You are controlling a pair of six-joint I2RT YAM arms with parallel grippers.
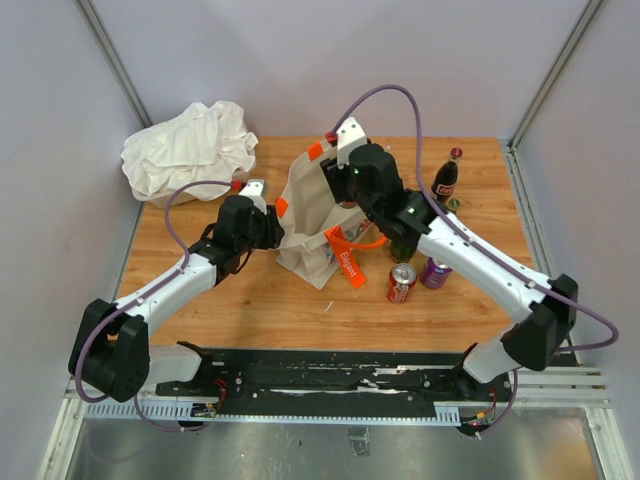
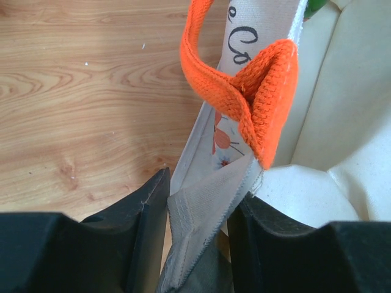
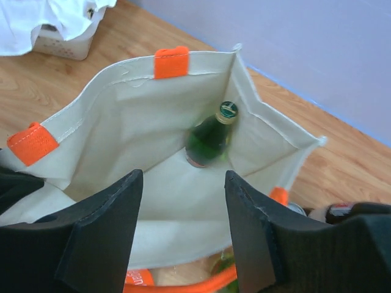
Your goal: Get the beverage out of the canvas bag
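The cream canvas bag [image 1: 308, 215] stands mid-table with orange handles and an orange strap tag [image 1: 349, 262]. My left gripper [image 1: 268, 226] is part open around the bag's left rim; the left wrist view shows the fabric edge [image 2: 204, 210] between the black fingers [image 2: 143, 229], under an orange handle [image 2: 259, 91]. My right gripper [image 3: 183, 210] is open above the bag's open mouth. A green glass bottle [image 3: 209, 139] with a green cap stands inside the bag [image 3: 122, 122], below and beyond the fingers [image 3: 110, 232].
A white cloth heap [image 1: 188, 148] lies in a basket at the back left. A dark cola bottle [image 1: 445, 178] stands at the back right. A red can [image 1: 402, 282], a purple can [image 1: 436, 271] and a dark bottle [image 1: 404, 247] stand right of the bag.
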